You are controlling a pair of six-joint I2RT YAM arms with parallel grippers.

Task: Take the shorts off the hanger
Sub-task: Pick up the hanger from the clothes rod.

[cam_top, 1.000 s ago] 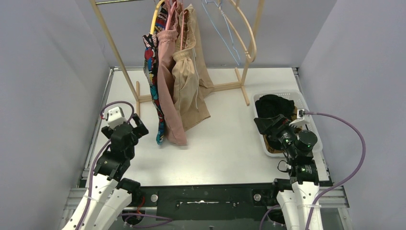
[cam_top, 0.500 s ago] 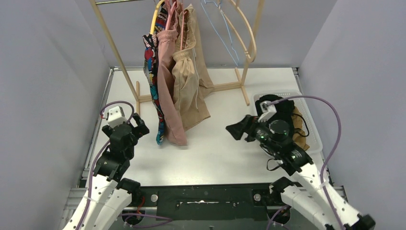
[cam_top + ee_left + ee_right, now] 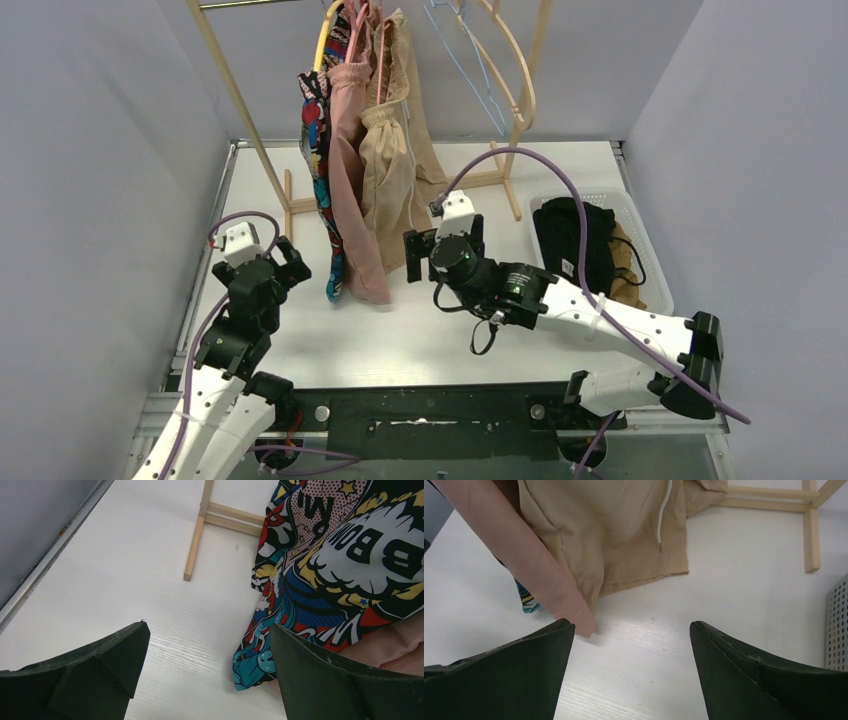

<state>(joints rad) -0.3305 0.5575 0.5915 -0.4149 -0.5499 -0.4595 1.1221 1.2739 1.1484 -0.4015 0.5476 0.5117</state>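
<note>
Three pairs of shorts hang on hangers from the wooden rack: comic print, dusty pink and beige. Their hems touch the table. Black shorts lie in the white basket, on top of a tan-brown pair. My right gripper is open, high over the table just right of the beige hem. The pink leg tip lies by its left finger, and nothing sits in the right gripper. My left gripper is open and empty beside the comic print.
Empty blue wire hangers and a wooden hanger hang at the rack's right end. The rack's wooden feet rest on the table. The basket's wall is to my right gripper's right. Grey walls close both sides.
My right arm has swung left from above the basket across the table to the hanging shorts, its gripper open. The left arm has not moved.
</note>
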